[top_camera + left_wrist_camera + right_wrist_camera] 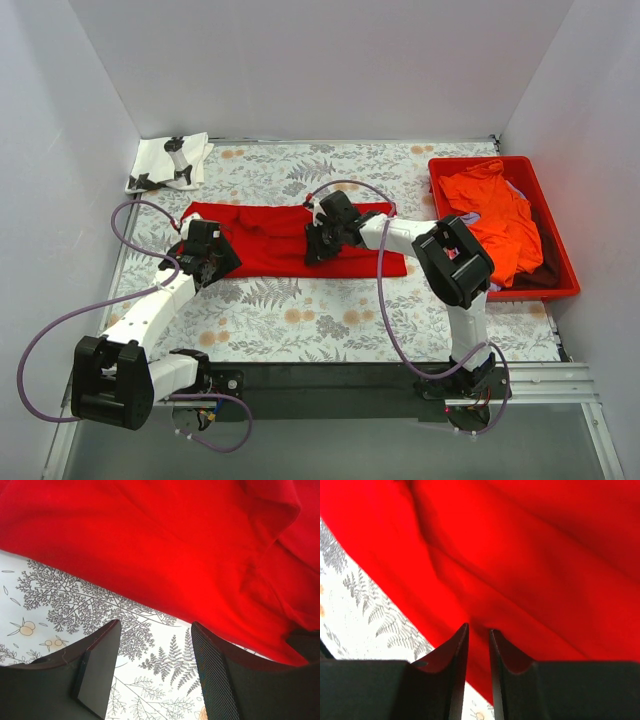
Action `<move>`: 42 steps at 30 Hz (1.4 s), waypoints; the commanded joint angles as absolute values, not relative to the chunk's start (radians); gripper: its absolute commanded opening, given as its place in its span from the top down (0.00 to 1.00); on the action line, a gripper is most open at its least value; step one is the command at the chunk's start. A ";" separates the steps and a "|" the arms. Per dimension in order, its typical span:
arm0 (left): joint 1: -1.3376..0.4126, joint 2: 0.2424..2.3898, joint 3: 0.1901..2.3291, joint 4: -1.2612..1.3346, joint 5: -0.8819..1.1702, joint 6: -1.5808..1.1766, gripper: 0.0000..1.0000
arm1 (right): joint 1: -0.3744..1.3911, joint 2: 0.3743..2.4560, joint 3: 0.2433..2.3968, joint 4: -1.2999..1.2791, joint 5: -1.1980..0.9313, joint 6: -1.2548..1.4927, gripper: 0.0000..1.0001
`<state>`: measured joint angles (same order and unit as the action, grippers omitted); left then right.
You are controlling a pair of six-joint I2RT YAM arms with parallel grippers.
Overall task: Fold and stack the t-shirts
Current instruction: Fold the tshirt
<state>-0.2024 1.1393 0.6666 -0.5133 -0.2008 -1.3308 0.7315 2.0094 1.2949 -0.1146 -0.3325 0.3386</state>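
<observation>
The bright red t-shirt (pixel 270 240) lies as a long folded strip across the middle of the floral tablecloth. My left gripper (pixel 210 260) is open and empty just off the shirt's near left edge; in the left wrist view its jaws (pixel 155 627) stand wide apart over the fern print, with the red cloth (pixel 165 545) ahead. My right gripper (pixel 317 252) is over the shirt's middle near edge. In the right wrist view its jaws (pixel 478 628) are nearly closed and just opening above the red cloth (pixel 530 565), with creases running to the tips. A folded white t-shirt with black print (pixel 168 162) lies at the back left.
A rigid red plastic tray (pixel 560 255) stands at the right, holding an orange t-shirt (pixel 497 215) over lavender and dark cloth. White walls close in the back and both sides. The arm bases sit on a black bar (pixel 330 380) at the near edge.
</observation>
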 commanded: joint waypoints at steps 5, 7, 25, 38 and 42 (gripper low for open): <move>-0.206 1.114 0.664 -0.468 -0.222 -1.319 0.43 | 0.707 2.048 1.410 -0.100 -0.174 0.316 0.69; -0.206 1.115 0.664 -0.468 -0.224 -1.318 0.44 | 0.681 2.062 1.422 -0.104 -0.135 0.310 0.69; -0.035 1.106 0.667 -0.517 -0.239 -1.425 0.40 | 0.496 1.709 1.047 -0.130 -0.215 0.327 0.62; 0.196 1.275 0.704 -0.502 -0.268 -1.532 0.36 | 0.396 1.517 0.787 -0.045 -0.245 0.370 0.49; 0.239 1.307 0.713 -0.451 -0.213 -1.514 0.36 | 0.374 1.494 0.776 -0.035 -0.262 0.365 0.49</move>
<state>0.2123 1.3037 0.6746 -0.5060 -0.2329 -1.5101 0.3874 1.5387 0.7868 -0.0937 -0.2337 0.3599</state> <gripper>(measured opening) 0.641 0.504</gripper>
